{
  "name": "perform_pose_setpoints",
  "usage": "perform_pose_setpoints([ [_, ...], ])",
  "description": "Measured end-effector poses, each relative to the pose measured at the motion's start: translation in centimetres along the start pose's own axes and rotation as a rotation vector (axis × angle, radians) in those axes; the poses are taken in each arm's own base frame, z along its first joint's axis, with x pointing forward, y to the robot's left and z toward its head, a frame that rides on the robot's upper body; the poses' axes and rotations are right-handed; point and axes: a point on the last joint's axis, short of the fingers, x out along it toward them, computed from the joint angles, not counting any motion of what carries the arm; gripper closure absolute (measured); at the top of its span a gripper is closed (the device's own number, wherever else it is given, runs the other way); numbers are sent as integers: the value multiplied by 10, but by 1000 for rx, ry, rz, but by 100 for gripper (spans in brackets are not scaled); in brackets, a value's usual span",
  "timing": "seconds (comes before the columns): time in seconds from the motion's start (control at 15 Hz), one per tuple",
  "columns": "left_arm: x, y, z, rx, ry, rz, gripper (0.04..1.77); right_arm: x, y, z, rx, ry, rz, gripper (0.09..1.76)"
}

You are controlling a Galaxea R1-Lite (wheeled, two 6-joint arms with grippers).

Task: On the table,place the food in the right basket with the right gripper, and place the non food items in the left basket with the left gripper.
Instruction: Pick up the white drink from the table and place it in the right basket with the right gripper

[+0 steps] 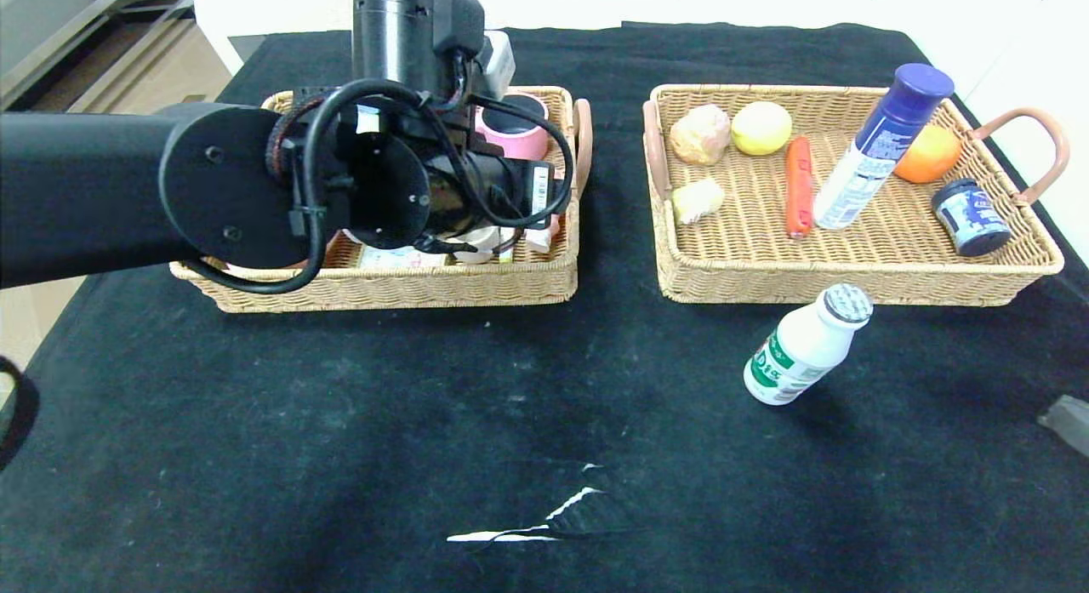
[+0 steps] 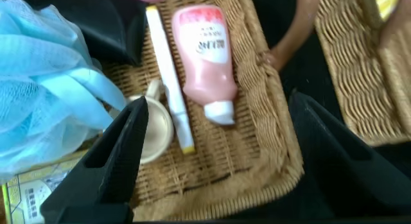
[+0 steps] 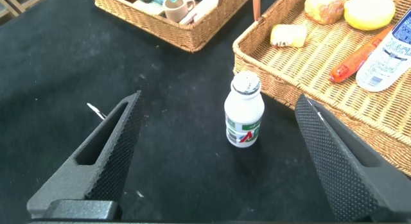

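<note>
A white drink bottle [image 1: 806, 346] with a green label stands on the black cloth just in front of the right basket [image 1: 851, 280]. It also shows in the right wrist view [image 3: 244, 112], ahead of my open, empty right gripper [image 3: 218, 99], which is some way short of it. My left gripper [image 2: 217, 102] is open and empty above the front right corner of the left basket [image 1: 400, 288]. Under it lie a pink bottle [image 2: 204, 54], a white pen [image 2: 168, 76], a small cup [image 2: 154, 124] and a blue mesh sponge [image 2: 45, 83].
The right basket holds a bread roll [image 1: 699, 133], a lemon [image 1: 761, 127], an orange stick [image 1: 798, 185], a blue-capped spray can [image 1: 880, 146], an orange [image 1: 927, 153] and a dark jar [image 1: 970, 216]. A pink cup [image 1: 515, 125] sits in the left basket. A white streak [image 1: 544, 516] marks the cloth.
</note>
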Motion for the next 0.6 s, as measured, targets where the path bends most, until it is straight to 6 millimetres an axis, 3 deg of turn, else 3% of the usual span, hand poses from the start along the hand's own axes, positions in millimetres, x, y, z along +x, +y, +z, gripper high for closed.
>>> perform_pose_setpoints([
  [0.6,-92,8,-14,97,17,-313,13,2,0,-2,3,13,1,14],
])
